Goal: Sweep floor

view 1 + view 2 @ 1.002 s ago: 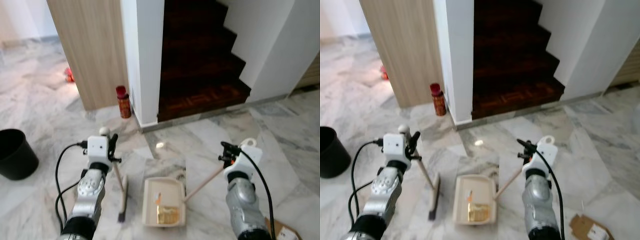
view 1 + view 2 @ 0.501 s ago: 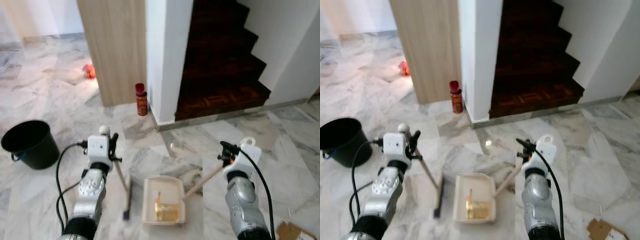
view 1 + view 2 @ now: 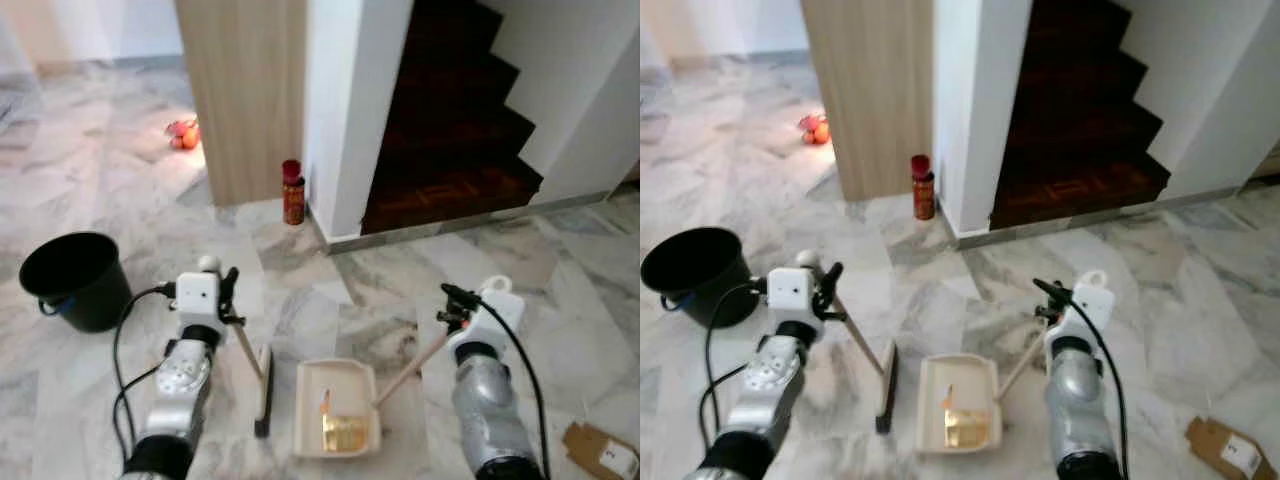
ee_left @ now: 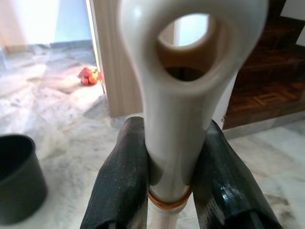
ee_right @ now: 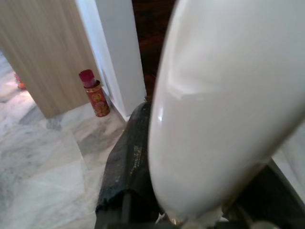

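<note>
Left gripper [image 4: 167, 191] clamps the broom [image 3: 262, 392] handle, right gripper [image 3: 447, 312] holds the dustpan [image 3: 337, 408] handle, debris already in the pan; likely next, carrying it to the black bucket [image 3: 73, 279] beyond the broom.

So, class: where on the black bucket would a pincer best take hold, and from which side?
Grip the black bucket by its rim, coming from above. It stands upright with its mouth open upward, so one finger can slip inside the wall and one outside. A blue fitting shows low on one side; whether it has a handle I cannot tell.
</note>
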Controlling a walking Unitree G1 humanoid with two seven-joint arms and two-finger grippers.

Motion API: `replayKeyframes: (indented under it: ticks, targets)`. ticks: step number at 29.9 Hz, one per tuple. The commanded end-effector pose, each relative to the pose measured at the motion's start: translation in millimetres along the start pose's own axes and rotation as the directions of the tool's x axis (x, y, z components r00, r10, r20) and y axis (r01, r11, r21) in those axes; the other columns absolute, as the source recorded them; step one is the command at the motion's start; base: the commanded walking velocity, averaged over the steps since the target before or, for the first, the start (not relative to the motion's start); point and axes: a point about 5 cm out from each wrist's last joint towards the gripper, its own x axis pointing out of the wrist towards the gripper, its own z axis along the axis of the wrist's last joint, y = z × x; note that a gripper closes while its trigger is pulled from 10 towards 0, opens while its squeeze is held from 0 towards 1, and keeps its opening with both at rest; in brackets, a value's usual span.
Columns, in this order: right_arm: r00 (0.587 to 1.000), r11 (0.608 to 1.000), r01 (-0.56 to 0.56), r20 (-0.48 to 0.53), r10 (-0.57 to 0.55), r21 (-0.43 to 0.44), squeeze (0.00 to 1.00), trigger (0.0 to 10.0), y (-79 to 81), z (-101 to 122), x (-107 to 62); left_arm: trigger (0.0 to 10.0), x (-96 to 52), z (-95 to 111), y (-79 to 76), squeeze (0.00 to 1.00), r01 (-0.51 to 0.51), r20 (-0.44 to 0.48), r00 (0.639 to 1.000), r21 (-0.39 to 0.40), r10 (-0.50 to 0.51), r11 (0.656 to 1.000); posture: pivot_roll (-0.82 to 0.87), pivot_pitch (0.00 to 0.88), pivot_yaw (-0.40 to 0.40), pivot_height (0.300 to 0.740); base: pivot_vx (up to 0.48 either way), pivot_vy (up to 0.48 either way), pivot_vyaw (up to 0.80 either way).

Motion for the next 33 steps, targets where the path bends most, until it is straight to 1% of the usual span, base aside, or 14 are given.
replayKeyframes:
  ticks: [1, 33]
  targets:
    - [0.998, 1.0, 0.014, 0.055, -0.015, 0.025, 0.0, 10.0, -4.6, 12.7, 2.5, 10.0, 4.8, 10.8, -4.0, 0.0, 0.011, 0.047, 0.999, 0.008, -0.011, 1.0, -0.04, 0.0, -0.036, 0.74, 0.0, 0.326, 0.0]
    - [0.998, 1.0, 0.006, 0.056, -0.007, 0.017, 0.0, 10.0, -4.6, 14.5, 3.5, 10.0, 5.6, 11.0, -7.4, 0.0, 0.027, 0.045, 0.999, 0.004, -0.027, 1.0, -0.05, 0.0, -0.033, 0.74, 0.0, 0.327, 0.0]
